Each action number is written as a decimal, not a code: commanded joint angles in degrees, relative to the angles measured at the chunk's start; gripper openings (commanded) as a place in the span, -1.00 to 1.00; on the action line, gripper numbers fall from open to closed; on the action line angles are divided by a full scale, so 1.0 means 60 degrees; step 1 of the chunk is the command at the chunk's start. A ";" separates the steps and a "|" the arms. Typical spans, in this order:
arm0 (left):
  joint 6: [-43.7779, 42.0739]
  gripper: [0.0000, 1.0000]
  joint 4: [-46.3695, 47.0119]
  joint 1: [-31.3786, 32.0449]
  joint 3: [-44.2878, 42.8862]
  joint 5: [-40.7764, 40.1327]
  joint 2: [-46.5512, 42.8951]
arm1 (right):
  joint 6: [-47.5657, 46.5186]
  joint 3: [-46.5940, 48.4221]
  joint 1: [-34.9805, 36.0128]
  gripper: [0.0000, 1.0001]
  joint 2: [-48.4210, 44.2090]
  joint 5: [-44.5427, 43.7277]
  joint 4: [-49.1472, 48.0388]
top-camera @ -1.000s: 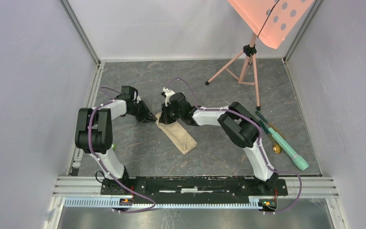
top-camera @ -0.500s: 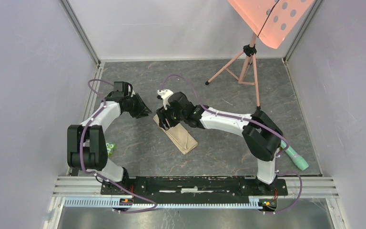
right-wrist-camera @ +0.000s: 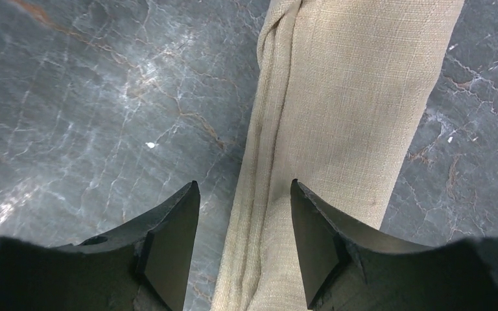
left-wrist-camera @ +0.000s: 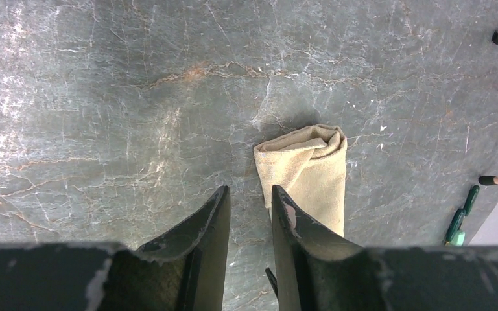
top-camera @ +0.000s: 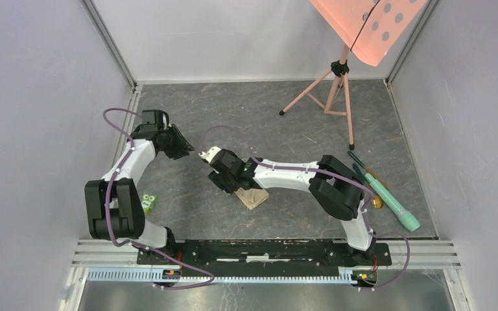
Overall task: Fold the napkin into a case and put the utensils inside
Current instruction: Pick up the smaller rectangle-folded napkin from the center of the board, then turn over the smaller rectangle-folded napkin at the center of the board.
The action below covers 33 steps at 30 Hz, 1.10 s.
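Note:
The napkin (top-camera: 254,197) lies on the table as a narrow, long beige case; only its near end shows from above. My right gripper (top-camera: 224,184) hangs open just over it. In the right wrist view the fingers straddle the cloth (right-wrist-camera: 343,97) lengthwise, the right gripper (right-wrist-camera: 243,189) gripping nothing. My left gripper (top-camera: 185,149) is off to the upper left, clear of the cloth. Its jaws (left-wrist-camera: 249,194) stand slightly open and empty, with the folded napkin (left-wrist-camera: 311,168) just ahead. A gold utensil (top-camera: 377,202) peeks out at the right, partly hidden by a mint-green cylinder.
A mint-green cylinder (top-camera: 392,202) and a dark green stick (top-camera: 356,160) lie by the gold utensil at the right. A small green frog toy (top-camera: 148,203) sits near the left arm. A pink stand (top-camera: 337,87) rises at the back right.
The right gripper opened, let go of the napkin's far end and slid toward the near side along the cloth. The left gripper pulled back to the upper left and opened a little.

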State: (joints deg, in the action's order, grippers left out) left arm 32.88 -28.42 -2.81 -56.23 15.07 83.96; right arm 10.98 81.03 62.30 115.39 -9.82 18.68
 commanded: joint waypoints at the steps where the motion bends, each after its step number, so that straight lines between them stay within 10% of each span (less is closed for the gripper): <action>1: -0.0328 -0.26 0.0078 -0.0019 -0.0154 0.0067 -0.0410 | -0.0273 0.0667 0.0184 0.19 0.0389 -0.0948 0.0267; 9: -0.0343 -0.26 0.0116 -0.0048 -0.0136 0.0044 -0.0559 | -0.0435 0.1316 0.0557 0.05 0.1225 -0.2129 0.0825; 18: -0.0443 -0.26 0.0038 -0.0089 -0.0148 -0.0343 -0.0877 | -0.0466 0.1346 0.0910 -0.99 0.1155 -0.3273 0.0594; 28: -0.0742 -0.26 -0.0001 -0.0111 -0.0135 -0.1534 -0.1801 | 0.1711 0.0060 -0.0096 -0.99 -0.1313 0.3845 -0.1107; 33: -0.0863 -0.25 -0.0112 -0.0197 -0.0217 -0.1907 -0.1964 | 0.4392 -0.2410 -0.0830 -0.99 -0.1792 0.7481 -0.4597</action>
State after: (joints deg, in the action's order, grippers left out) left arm 31.24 -28.73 -3.38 -56.23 7.25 73.91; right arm 21.65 77.10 60.14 106.98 11.42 10.72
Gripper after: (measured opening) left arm 0.372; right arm 0.022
